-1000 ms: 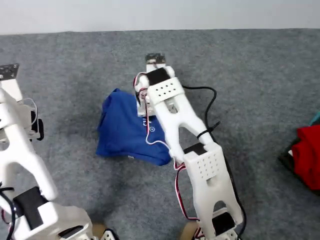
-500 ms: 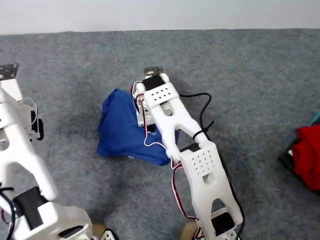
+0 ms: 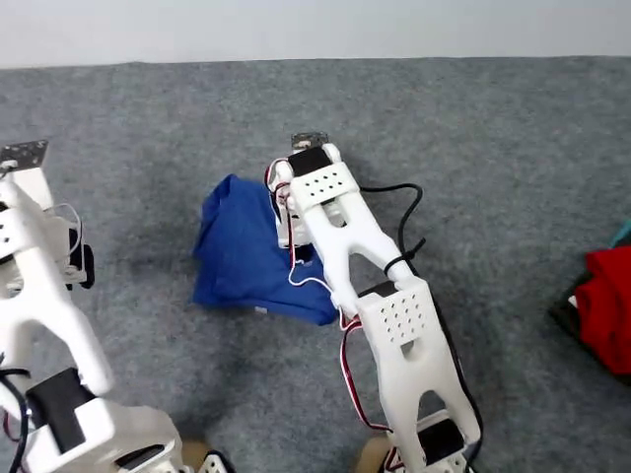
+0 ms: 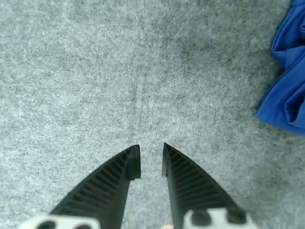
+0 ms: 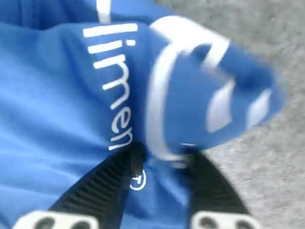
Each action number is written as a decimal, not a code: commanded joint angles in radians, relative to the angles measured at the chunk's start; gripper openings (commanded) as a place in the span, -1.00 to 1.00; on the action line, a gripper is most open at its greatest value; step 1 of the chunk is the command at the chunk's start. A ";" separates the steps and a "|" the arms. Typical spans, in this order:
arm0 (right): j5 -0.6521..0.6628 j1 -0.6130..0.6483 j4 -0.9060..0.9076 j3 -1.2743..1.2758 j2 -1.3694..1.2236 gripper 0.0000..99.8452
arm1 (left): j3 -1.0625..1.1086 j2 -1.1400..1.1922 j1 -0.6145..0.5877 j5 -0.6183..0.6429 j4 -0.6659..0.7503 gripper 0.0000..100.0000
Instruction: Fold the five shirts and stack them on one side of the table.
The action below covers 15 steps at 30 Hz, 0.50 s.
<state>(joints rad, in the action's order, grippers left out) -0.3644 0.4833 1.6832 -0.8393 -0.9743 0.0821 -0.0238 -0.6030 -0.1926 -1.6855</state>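
A blue shirt [image 3: 242,256] with white print lies crumpled on the grey carpet just left of the table's middle. My right gripper [image 3: 291,232] is down on the shirt's right side. In the right wrist view its fingers [image 5: 114,176] are closing on a raised fold of the blue shirt [image 5: 71,95], with the gripper [image 5: 162,157] pressed into the cloth. My left arm [image 3: 39,266] stands at the table's left edge. Its gripper [image 4: 151,160] hangs slightly open above bare carpet, well apart from the blue shirt [image 4: 288,81].
A red shirt [image 3: 606,305] lies at the table's right edge on top of a dark garment [image 3: 565,307], with a teal edge [image 3: 624,234] just behind it. Grey carpet [image 3: 473,148] covers the table, with free room at the back and right of centre.
My right arm lowered slightly onto the blue shirt and its gripper began to close. The left arm's wrist dropped a little toward the front. The shirt's outline barely changed.
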 commanded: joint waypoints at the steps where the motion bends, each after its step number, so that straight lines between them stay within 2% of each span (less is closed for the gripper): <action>1: 0.052 -0.030 0.036 0.006 -0.002 -0.97 | -0.005 -0.046 -0.006 0.002 0.011 -0.82; 4: 0.081 -0.082 0.044 0.005 -0.001 -0.98 | -0.007 -0.046 -0.006 0.002 0.000 -0.82; 7: 0.164 -0.148 0.044 -0.005 -0.001 -0.98 | -0.007 -0.046 -0.006 0.002 -0.002 -0.82; 15: 0.600 -0.321 0.030 -0.212 -0.013 -0.98 | -0.007 -0.046 -0.006 0.003 -0.003 -0.82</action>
<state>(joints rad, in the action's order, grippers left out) 0.0775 0.2317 1.7185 -0.9467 -0.9973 0.0821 -0.0238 -0.6030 -0.1926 -1.6855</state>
